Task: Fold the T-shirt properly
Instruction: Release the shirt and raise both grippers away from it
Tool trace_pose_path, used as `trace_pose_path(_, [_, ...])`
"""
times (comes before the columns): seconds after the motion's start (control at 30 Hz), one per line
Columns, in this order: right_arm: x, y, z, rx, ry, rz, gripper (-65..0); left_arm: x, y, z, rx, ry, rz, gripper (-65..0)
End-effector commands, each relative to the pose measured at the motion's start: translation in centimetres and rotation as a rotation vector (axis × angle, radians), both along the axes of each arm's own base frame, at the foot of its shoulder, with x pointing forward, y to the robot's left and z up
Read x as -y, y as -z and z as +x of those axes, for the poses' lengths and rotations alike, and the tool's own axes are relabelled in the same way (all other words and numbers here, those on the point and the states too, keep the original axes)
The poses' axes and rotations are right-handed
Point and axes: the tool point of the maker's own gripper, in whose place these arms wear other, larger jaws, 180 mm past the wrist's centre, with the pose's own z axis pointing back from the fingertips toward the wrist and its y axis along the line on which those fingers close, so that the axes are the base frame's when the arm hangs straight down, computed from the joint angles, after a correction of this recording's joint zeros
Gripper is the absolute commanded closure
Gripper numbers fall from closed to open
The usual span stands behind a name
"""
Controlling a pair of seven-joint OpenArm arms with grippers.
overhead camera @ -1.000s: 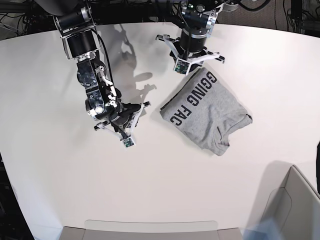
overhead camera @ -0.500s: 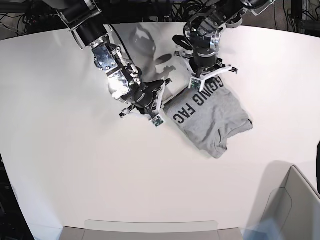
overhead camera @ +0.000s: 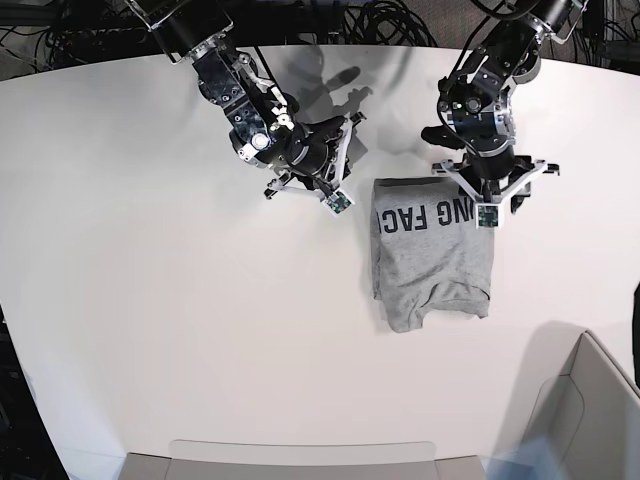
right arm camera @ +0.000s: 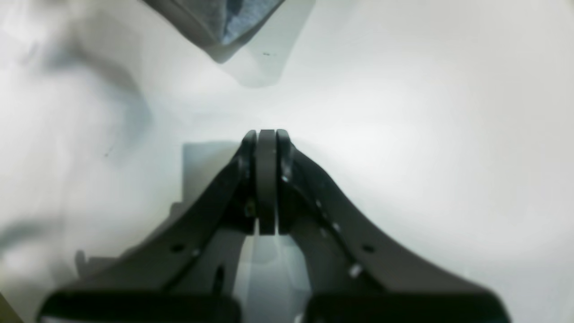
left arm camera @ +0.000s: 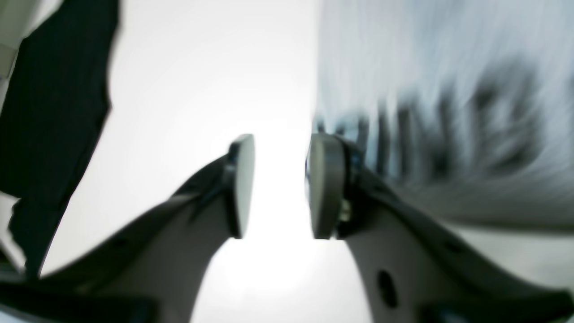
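Note:
The heather-grey T-shirt (overhead camera: 432, 255) lies folded into a rough rectangle on the white table (overhead camera: 150, 300), with dark lettering along its far edge. My left gripper (overhead camera: 482, 198) hovers at the shirt's far right corner. In the left wrist view it (left arm camera: 280, 186) is open with nothing between its pads, and the blurred lettered shirt (left arm camera: 448, 112) lies just to the right. My right gripper (overhead camera: 330, 180) sits left of the shirt's far left corner. The right wrist view shows that gripper (right arm camera: 267, 179) shut and empty over bare table, with a shirt corner (right arm camera: 224, 22) ahead of it.
A cardboard box (overhead camera: 590, 410) stands at the near right corner. A grey bin rim (overhead camera: 300, 458) runs along the near edge. Cables (overhead camera: 390, 20) lie beyond the table's far edge. A dark shape (left arm camera: 54, 89) fills the left of the left wrist view.
The shirt has swung round and shifted, so its lettered edge now faces the far side. Both arms moved right, the right one also toward the far side. The left gripper has opened off the shirt.

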Motion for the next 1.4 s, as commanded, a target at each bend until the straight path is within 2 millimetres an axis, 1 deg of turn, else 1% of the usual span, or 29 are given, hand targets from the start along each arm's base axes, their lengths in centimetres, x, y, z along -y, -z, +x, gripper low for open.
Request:
trace_pose_path(0.0, [-0.3,-1.0,0.8,0.030,-0.001,0.022,0.0,-0.2,-2.6,0.7,0.087,-0.001,-0.002,-25.1])
trace_pose_path(0.07, [0.3,-0.5,0.5,0.023,-0.001,0.008,0.0,-0.3,-5.2,0.9,0.164,-0.012,-0.031,-29.9])
trace_pose_path(0.1, [0.3,-0.5,0.3,0.019,-0.001,0.008,0.0,-0.5,-6.0,1.0,0.187,-0.017,-0.037,-31.7])
trace_pose_path(0.17, [0.3,-0.4,0.3,0.018,-0.001,0.008,0.0,-1.5,-7.0,1.2,0.224,-0.050,-0.028,-36.3])
trace_pose_path(0.2, [0.3,-0.4,0.2,0.016,-0.001,0.008,0.0,-1.9,-7.4,1.4,0.242,-0.056,-0.021,-37.5])
trace_pose_path(0.3, [0.3,-0.2,-0.1,0.010,-0.001,0.008,0.0,-3.7,-9.5,2.0,0.331,-0.089,0.009,-38.3])
trace_pose_path(0.37, [0.4,-0.1,-0.3,0.006,-0.001,0.006,0.0,-4.7,-10.4,2.1,0.364,-0.109,0.023,-38.4])
trace_pose_path(0.5, [1.2,0.3,-0.3,0.004,-0.002,-0.015,0.0,-6.0,-11.2,2.1,0.391,-0.141,0.041,-38.4])
trace_pose_path(0.6, [1.3,0.4,-0.4,0.003,-0.002,-0.016,0.0,-6.4,-11.5,2.1,0.400,-0.153,0.046,-39.0])
trace_pose_path(0.7, [1.9,0.6,-0.4,0.002,-0.004,-0.032,0.0,-6.6,-11.7,2.1,0.407,-0.161,0.047,-39.9])
trace_pose_path(0.83, [2.1,0.6,-0.4,0.004,-0.002,-0.034,0.0,-7.8,-12.3,1.6,0.447,-0.233,0.037,-40.2])
trace_pose_path(0.97, [1.8,0.1,-0.5,0.016,-0.006,-0.021,0.0,-9.2,-12.9,1.2,0.471,-0.281,0.047,-41.8])
trace_pose_path(1.1, [1.3,-1.3,-0.7,0.044,-0.009,0.009,0.0,-10.3,-13.6,0.9,0.488,-0.311,0.060,-41.8])
trace_pose_path(1.37, [0.5,-3.2,-1.2,0.083,-0.015,0.051,0.0,-11.0,-14.4,1.1,0.498,-0.299,0.091,-41.7])
